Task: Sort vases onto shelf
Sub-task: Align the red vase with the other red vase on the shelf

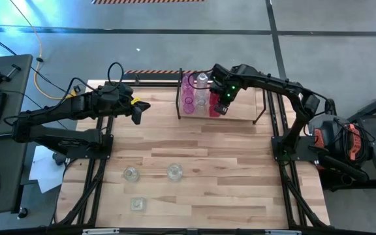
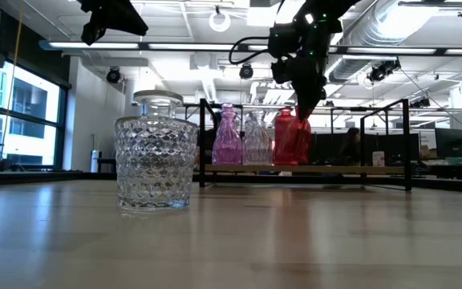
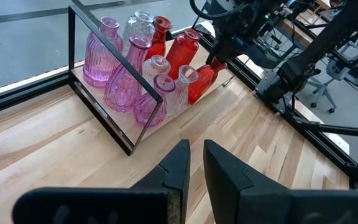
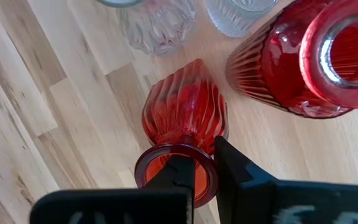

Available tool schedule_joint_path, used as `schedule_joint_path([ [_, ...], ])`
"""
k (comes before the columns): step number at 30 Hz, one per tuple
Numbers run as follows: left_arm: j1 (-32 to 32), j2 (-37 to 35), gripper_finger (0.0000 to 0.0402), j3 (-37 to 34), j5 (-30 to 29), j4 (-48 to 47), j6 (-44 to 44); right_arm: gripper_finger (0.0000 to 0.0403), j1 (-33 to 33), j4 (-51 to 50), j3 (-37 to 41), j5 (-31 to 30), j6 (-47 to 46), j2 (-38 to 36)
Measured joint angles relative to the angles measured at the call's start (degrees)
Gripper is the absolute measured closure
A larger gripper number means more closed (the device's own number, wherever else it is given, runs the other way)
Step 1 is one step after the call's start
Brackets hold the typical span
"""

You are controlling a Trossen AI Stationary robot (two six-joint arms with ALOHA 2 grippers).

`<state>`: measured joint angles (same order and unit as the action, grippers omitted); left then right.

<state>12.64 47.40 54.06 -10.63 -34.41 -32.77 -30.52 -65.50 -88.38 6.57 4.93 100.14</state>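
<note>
The shelf (image 1: 240, 104) stands at the table's far edge. Pink, clear and red vases (image 3: 135, 68) crowd its left end. My right gripper (image 4: 199, 154) hangs over that end, shut on a small ribbed red vase (image 4: 185, 112) beside a larger red vase (image 4: 303, 62). In the low view this red vase (image 2: 303, 140) sits at board height. My left gripper (image 1: 141, 108) hovers above the table left of the shelf, empty, with a narrow gap between its fingers (image 3: 179, 168). Three clear vases (image 1: 131, 173), (image 1: 174, 172), (image 1: 137, 204) stand near the table's near edge. My right gripper has the small red vase by the rim of its mouth (image 4: 205, 178). One finger is inside the mouth and the other outside, coming from above and pointing down. The vase hangs slightly tilted below the fingers. Whether its base rests on the shelf board I cannot tell.
The shelf's right half (image 1: 247, 98) is bare board. Its thin black frame (image 3: 98, 106) rises around the vases. A cut-glass clear vase (image 2: 156, 160) fills the low view's foreground. The table's middle (image 1: 194, 143) is open wood between the arms.
</note>
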Motion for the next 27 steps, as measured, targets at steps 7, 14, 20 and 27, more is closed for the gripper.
schedule_joint_path([
  [7,0.0,0.0,0.0367,0.0,-0.01,0.0,-0.01,0.0398,0.0,0.07,0.0,0.04,0.12,0.51],
  [14,0.0,0.0,0.0367,0.0,0.0,0.0,-0.15,0.0398,0.26,1.76,0.0,-0.91,0.81,1.09],
  [20,0.0,0.02,0.0367,0.0,0.0,0.0,-0.04,0.0398,0.13,1.12,0.0,-0.31,0.45,1.09],
  [27,0.0,0.01,0.0367,0.0,0.0,0.0,-0.01,0.036,0.13,1.2,0.02,-0.37,1.11,1.2],
])
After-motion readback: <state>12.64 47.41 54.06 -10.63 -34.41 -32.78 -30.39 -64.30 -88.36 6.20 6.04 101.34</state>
